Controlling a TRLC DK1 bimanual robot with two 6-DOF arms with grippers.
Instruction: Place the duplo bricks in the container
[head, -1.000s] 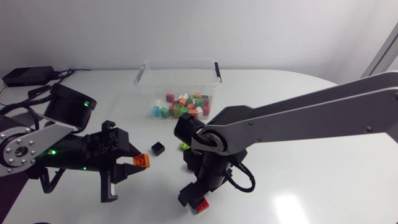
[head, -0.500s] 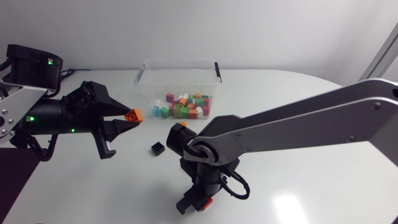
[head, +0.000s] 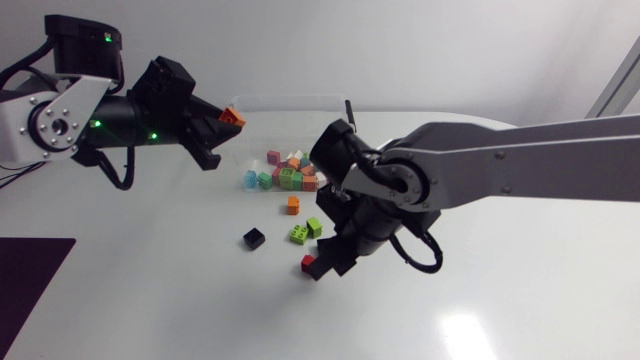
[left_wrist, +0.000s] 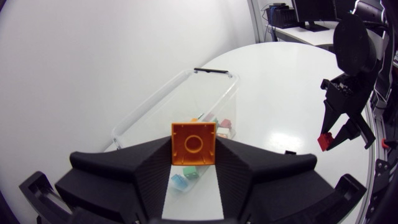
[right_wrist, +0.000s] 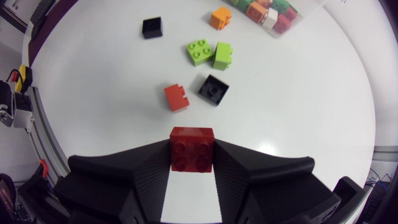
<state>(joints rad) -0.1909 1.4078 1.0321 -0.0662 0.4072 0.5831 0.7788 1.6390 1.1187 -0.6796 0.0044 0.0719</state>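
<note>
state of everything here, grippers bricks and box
left gripper: shut on orange brick, above the container's rim
orange brick: held, off the table
right gripper: shut on red brick, over the table
red brick: held, studs showing
container: open, partly filled with bricks
loose bricks: six lying on the table, outside the container

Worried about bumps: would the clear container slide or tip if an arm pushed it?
The container looks thin-walled and holds only few bricks, so probably light, sliding easily on the glossy table. Broad and low, it seems unlikely to tip.
</note>
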